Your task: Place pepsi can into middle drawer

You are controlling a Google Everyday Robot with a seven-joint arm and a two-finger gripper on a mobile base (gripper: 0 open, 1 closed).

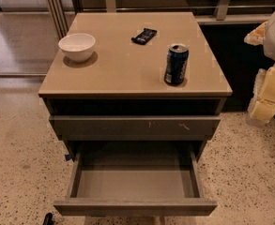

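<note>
The pepsi can (176,64) is dark blue with a silver top. It stands upright on the cabinet top (123,71), near the front right corner. The middle drawer (132,183) is pulled wide open below, and its smooth grey inside holds nothing. My gripper (267,97) shows as pale white and yellowish parts at the right edge of the view. It is off to the right of the cabinet, higher than the can, apart from it, and partly cut off by the frame.
A white bowl (77,46) sits at the left of the cabinet top. A flat black snack wrapper (144,35) lies at the back centre. A shut drawer front with pale scratch marks (134,125) is above the open drawer. Speckled floor surrounds the cabinet.
</note>
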